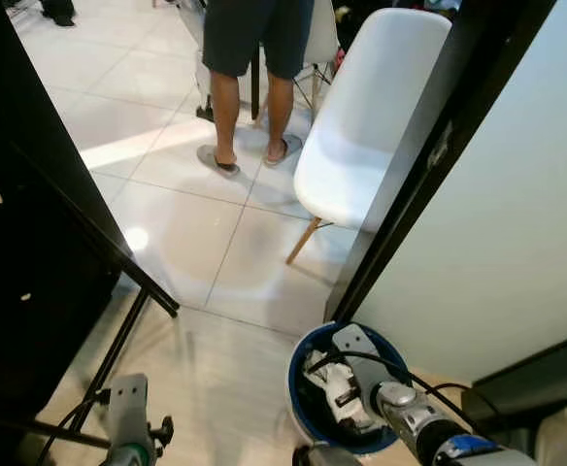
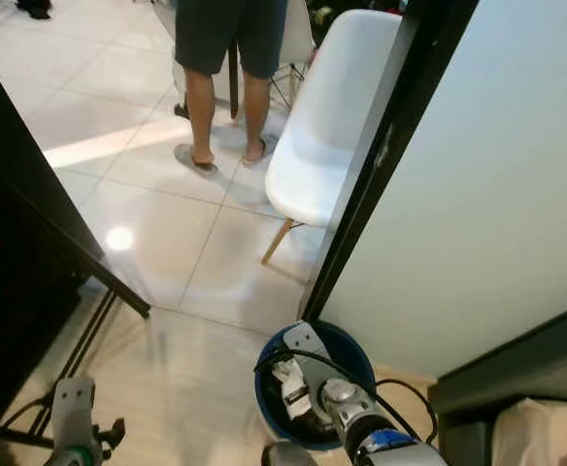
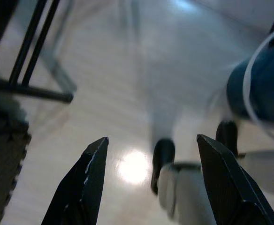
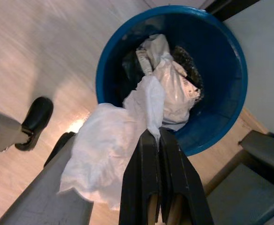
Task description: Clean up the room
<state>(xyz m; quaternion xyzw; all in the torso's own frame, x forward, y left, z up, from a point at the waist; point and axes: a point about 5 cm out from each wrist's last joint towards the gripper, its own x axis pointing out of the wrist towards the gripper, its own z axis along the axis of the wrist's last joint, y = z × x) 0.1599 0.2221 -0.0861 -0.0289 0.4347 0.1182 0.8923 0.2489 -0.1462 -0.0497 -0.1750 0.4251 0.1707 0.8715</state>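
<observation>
A blue bin (image 4: 221, 70) stands on the wooden floor by the wall, with crumpled white and dark trash in it. In the head views the blue bin (image 1: 298, 383) lies just below me, and my right arm (image 1: 410, 408) reaches over it. My right gripper (image 4: 158, 136) is shut on a crumpled white wad of paper or plastic (image 4: 109, 150), held above the bin's near rim. The wad hangs partly outside the rim. My left gripper (image 3: 152, 139) is open over bare floor with nothing between its fingers; the left arm (image 1: 128, 408) stays low at my left.
A person (image 1: 250, 58) in shorts and sandals stands on the tiled floor ahead. A white chair (image 1: 361, 126) sits beside a black door frame (image 1: 410, 194). Black stand legs (image 1: 118, 340) and dark furniture (image 1: 21, 243) are on my left.
</observation>
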